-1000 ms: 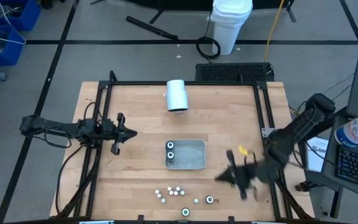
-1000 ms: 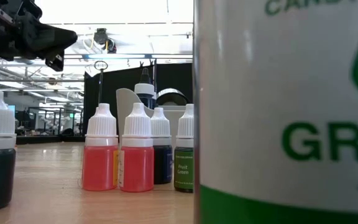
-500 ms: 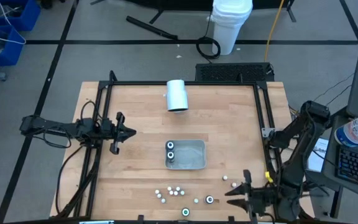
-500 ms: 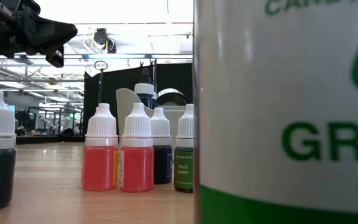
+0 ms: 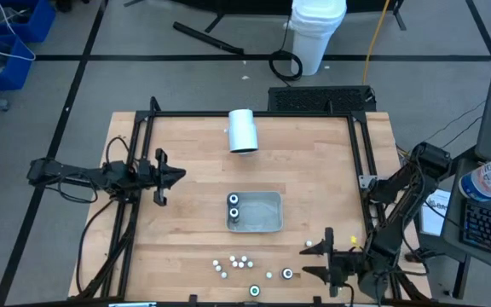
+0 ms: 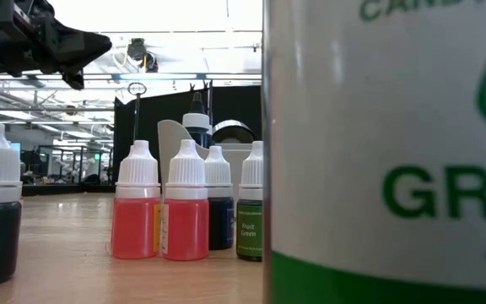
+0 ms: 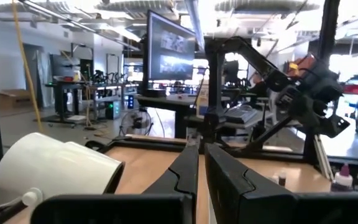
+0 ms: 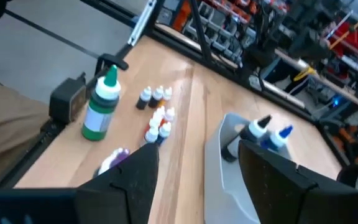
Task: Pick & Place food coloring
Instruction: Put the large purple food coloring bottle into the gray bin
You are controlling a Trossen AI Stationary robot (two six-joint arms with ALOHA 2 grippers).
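the right claw [image 5: 329, 266] hovers well above the wooden surface [image 5: 194, 162]'s front right corner, arm folded back over the right edge, fingers spread apart and empty. the left claw [image 5: 167, 176] waits at the left edge, fingers nearly together, holding nothing. the tiny white-capped food coloring bottles [image 5: 233, 264] cluster along the front edge. two more stand in the grey rectangular tray [image 5: 267, 215] mid-surface. a white cylinder [image 5: 242, 130] lies near the back edge.
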